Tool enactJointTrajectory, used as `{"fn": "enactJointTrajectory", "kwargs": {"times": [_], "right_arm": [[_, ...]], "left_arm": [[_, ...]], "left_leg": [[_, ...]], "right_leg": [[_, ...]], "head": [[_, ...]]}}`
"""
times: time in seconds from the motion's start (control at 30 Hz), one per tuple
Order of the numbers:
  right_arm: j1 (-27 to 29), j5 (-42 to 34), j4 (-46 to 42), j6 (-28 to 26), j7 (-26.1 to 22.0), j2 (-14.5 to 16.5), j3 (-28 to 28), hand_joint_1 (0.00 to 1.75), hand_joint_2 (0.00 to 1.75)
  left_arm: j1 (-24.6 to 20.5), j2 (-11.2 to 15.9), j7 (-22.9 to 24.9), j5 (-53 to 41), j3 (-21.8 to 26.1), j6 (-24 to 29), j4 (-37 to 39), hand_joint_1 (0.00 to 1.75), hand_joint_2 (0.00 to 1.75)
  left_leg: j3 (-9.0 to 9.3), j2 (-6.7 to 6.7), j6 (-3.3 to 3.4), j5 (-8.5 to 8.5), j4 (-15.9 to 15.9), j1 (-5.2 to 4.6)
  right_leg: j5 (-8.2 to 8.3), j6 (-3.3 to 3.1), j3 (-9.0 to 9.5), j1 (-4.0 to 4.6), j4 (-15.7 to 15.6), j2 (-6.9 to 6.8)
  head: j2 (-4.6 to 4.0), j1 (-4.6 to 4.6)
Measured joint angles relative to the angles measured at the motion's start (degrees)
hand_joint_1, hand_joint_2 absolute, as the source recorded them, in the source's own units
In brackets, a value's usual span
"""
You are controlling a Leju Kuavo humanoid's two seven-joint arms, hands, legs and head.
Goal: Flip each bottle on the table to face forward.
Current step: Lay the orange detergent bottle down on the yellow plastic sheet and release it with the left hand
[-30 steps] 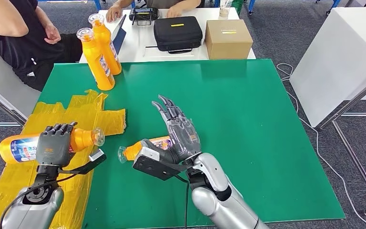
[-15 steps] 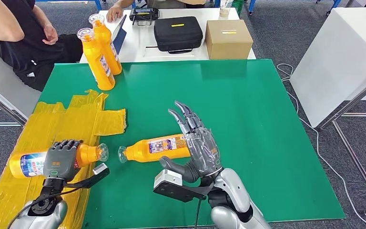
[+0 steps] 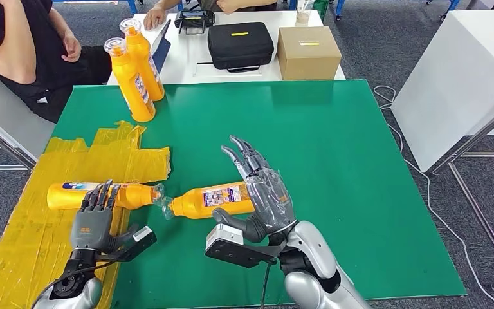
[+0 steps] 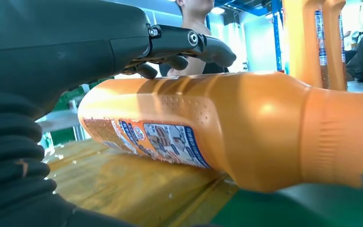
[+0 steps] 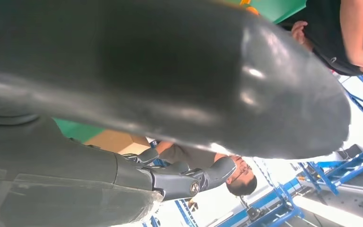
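Two orange bottles lie on the table with their clear caps almost touching. The left bottle rests on yellow tape. My left hand sits just in front of it, holding nothing, with its fingers straight out over the bottle's body. The right bottle lies on the green mat with its label up. My right hand stands at that bottle's base end, fingers spread upward and thumb curled low, hiding the base. Two more orange bottles stand upright at the back left.
Crinkled yellow tape covers the table's left side. Behind the mat is a white table with a black case and a cardboard box. A person sits at the back left. Another white table is at the right.
My left hand has come off the left bottle and moved to the right. That bottle now lies farther away and more to the right. My right hand shifted right, uncovering the right bottle.
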Motion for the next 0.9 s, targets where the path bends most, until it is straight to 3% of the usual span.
{"fn": "enactJointTrajectory", "kwargs": {"times": [0.3, 0.43, 0.53, 0.6, 0.73, 0.9], "right_arm": [[-0.4, -0.3, 1.5, 0.3, 0.5, -0.7, 0.1, 0.0, 0.0], [-1.0, -0.3, 2.6, 1.7, 1.4, -1.2, 0.2, 0.0, 0.0], [-1.9, -0.2, 4.9, 3.9, 1.8, -1.7, -0.1, 0.0, 0.0], [-2.5, -0.1, 6.5, 4.6, 1.9, -2.0, -0.4, 0.0, 0.0], [-3.4, 0.8, 8.3, 5.6, 2.7, -2.3, -0.7, 0.0, 1.75], [-7.3, 6.1, 14.0, 10.9, 7.5, -2.5, -1.3, 0.0, 1.75]], "left_arm": [[2.1, -1.1, -1.8, 4.9, 1.1, -0.7, -2.8, 0.0, 0.0], [3.7, -1.5, -6.7, 17.9, 2.6, -3.5, -6.7, 0.0, 0.0], [5.9, -1.8, -10.2, 32.2, 4.6, -7.3, -13.7, 0.0, 0.0], [7.1, -1.9, -11.1, 36.9, 5.9, -8.7, -18.0, 0.0, 0.0], [8.6, -2.0, -12.9, 41.5, 7.6, -9.5, -23.4, 0.0, 0.0], [10.1, -2.3, -17.8, 65.0, 10.7, -13.6, -32.3, 0.0, 0.0]], "left_leg": [[0.0, 0.0, 0.0, 0.0, 0.0, 0.01], [0.0, 0.0, 0.0, 0.0, 0.0, 0.01], [0.01, 0.01, 0.0, 0.0, 0.0, 0.02], [0.0, -0.02, 0.0, 0.0, 0.0, 0.01], [-0.02, -0.04, 0.0, 0.0, 0.0, 0.01], [-0.02, 0.0, 0.0, 0.01, 0.0, 0.01]], "right_leg": [[0.0, 0.0, 0.0, 0.01, 0.0, -0.01], [0.0, 0.0, 0.0, 0.02, 0.0, 0.0], [0.0, 0.0, -0.01, 0.02, 0.0, 0.02], [0.0, 0.0, -0.01, 0.01, 0.0, -0.02], [0.0, 0.0, 0.0, 0.01, 0.0, -0.04], [0.01, 0.01, 0.0, 0.01, 0.0, -0.01]], "head": [[0.0, -0.01], [0.01, -0.02], [0.01, -0.02], [0.01, -0.01], [0.01, -0.02], [0.0, -0.01]]}}
